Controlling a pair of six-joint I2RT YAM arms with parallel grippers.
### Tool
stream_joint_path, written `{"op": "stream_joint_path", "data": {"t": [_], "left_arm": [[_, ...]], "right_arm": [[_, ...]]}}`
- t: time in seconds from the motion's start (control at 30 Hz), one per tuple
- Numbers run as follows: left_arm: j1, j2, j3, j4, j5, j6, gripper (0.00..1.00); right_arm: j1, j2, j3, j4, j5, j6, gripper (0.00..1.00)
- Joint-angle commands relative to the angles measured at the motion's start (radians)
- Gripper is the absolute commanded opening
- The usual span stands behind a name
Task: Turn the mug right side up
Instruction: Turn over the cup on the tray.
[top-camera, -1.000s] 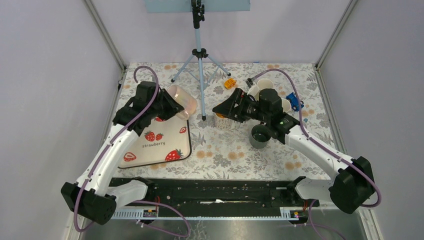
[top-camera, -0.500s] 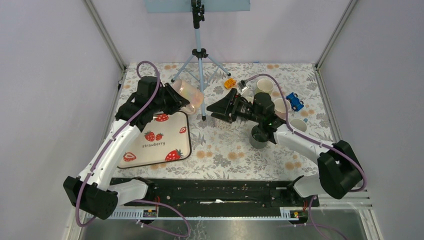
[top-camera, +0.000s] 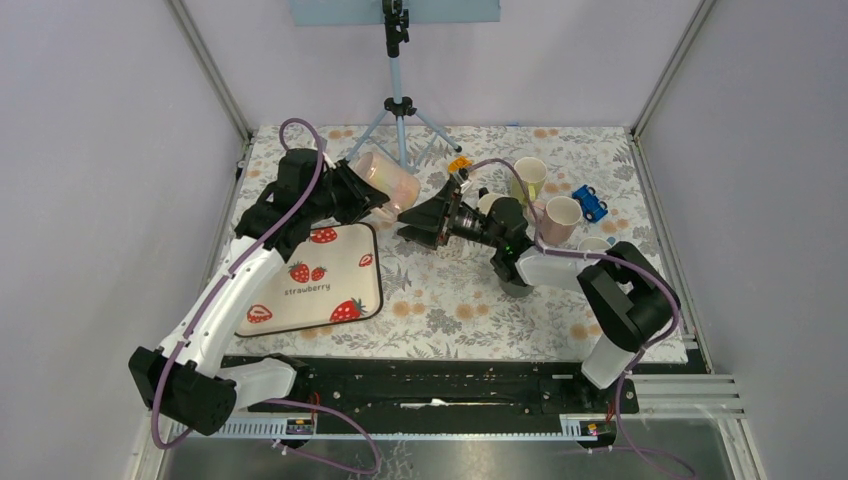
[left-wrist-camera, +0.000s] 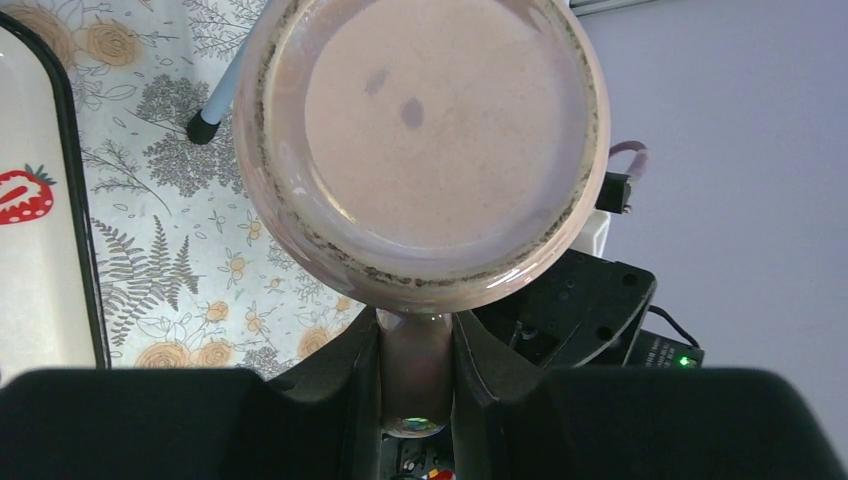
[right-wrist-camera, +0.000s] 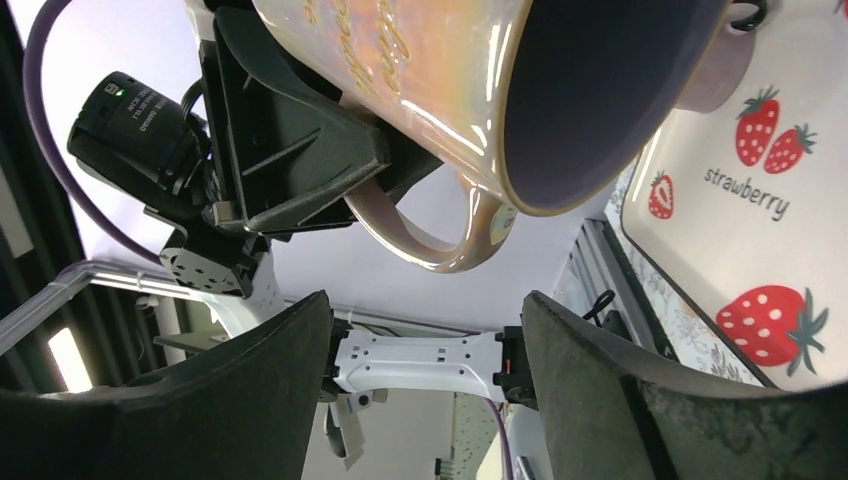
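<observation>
Worktop (top-camera: 450, 300): floral cloth; the mug hangs above its far-left part, touching nothing below.
Tray (top-camera: 310, 285): strawberry print, just near of the mug. It looks to us the likely landing spot.
Mug (top-camera: 385, 180): pink, glossy, tipped on its side in the air between tray and tripod (top-camera: 400, 110), with its base toward the left wrist and its mouth toward the right arm.
Handling: we judge it glazed ceramic – stiff, weighty, slick, and liable to chip if dropped. Held by the handle alone, it may swing.
Left end effector (left-wrist-camera: 415, 350): clenched on the handle, carrying the whole mug.
Right end effector (right-wrist-camera: 425, 305): spread wide and empty, just short of the mouth.
Handle (right-wrist-camera: 420, 235): its loop points at the right fingers.
Where to hold: we would pinch the wall at the rim – one finger inside, one outside – since the body looks broad for the jaws.
</observation>
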Motion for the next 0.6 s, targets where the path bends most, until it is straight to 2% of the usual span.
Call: {"op": "stream_joint_path", "data": {"t": [0.0, 0.2, 0.43, 0.57], "left_arm": [[-0.006, -0.016, 0.057, 0.199, 0.048, -0.029, 0.00], [-0.007, -0.026, 0.034, 0.224, 0.060, -0.053, 0.00], [-0.010, -0.035, 0.007, 0.250, 0.077, -0.077, 0.00], [-0.013, -0.038, 0.000, 0.256, 0.085, -0.086, 0.00]], "right_arm": [[0.017, 0.050, 0.028, 0.236, -0.009, 0.100, 0.76], [0.033, 0.139, 0.057, 0.413, 0.037, 0.219, 0.71], [0.050, 0.176, 0.085, 0.477, 0.092, 0.254, 0.68], [0.055, 0.204, 0.113, 0.518, 0.109, 0.284, 0.64]]}}
